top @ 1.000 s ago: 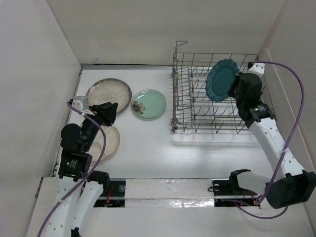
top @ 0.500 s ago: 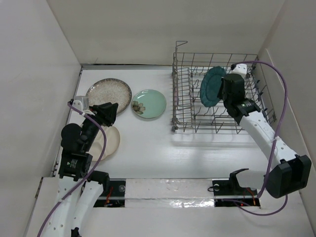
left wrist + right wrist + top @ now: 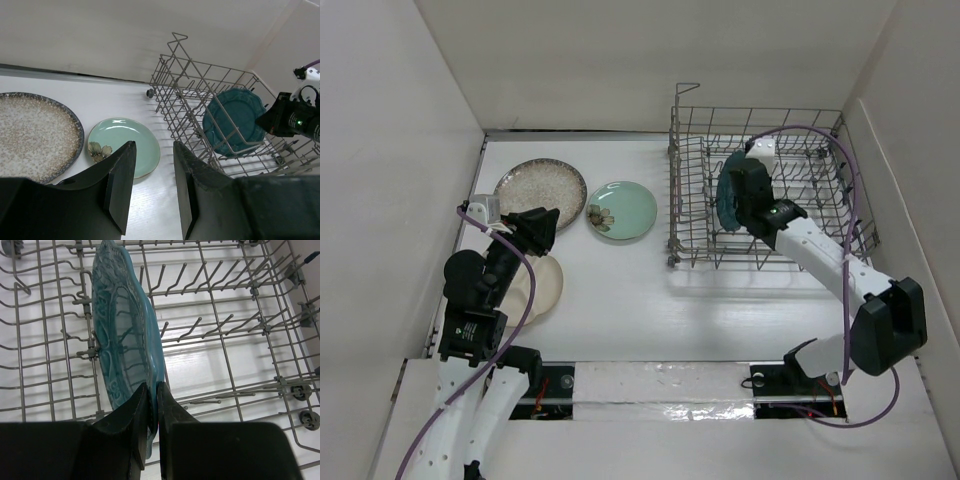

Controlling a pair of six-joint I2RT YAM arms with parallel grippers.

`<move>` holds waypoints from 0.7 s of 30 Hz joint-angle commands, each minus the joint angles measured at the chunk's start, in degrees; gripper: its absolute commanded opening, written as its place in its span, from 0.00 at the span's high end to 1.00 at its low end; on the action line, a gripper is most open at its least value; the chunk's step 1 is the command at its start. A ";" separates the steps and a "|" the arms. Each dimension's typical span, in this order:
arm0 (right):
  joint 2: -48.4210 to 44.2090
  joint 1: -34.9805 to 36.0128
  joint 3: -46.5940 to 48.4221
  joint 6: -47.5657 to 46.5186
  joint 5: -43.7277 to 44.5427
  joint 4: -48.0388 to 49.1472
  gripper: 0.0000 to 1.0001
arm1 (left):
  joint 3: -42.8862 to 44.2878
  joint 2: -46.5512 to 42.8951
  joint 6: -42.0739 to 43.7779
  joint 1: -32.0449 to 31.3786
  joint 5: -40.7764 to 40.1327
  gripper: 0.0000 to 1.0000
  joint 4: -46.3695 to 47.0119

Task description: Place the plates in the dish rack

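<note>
Top external view: a white table (image 3: 650, 300) is enclosed by plain white wall panels (image 3: 620, 60) at the back and at both sides. On the table's right half one rectangular grey wire dish rack (image 3: 685, 200) with upright tines and tall wire sides is stood. Only one thing is seen inside it, a dark teal scalloped plate (image 3: 725, 195), which is set on edge among the tines in the left part of the rack, slightly tilted. Whether its lower rim is resting on the wires cannot be told.

Three more plates are laid flat on the table's left half, outside the rack, which makes four plates in all. A larger speckled beige plate with a brown rim (image 3: 540, 188) is placed near the back wall. A pale mint green plate with a flower motif (image 3: 621, 210) is placed just beside it. A cream plate (image 3: 545, 285) is found nearer the arms and is partly hidden under the left arm.

Two arms are counted. The right gripper (image 3: 152, 390) is reached into the rack, and its fingers are clamped on the near rim of the teal plate. The left gripper (image 3: 154, 165) is held above the table with its fingers apart, and nothing is seen between them.
</note>
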 commanded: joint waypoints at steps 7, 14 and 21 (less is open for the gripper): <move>-0.27 6.03 3.30 -0.91 10.52 8.97 0.76 | -0.14 -0.15 -0.03 -0.02 0.27 0.67 2.73; -3.34 7.62 4.44 -1.61 11.23 9.41 0.50 | -0.14 -0.23 0.06 -0.02 -0.08 0.68 2.64; -15.28 14.64 5.85 -3.29 1.00 11.25 0.77 | -0.05 -0.41 0.06 -0.02 -0.87 0.68 2.38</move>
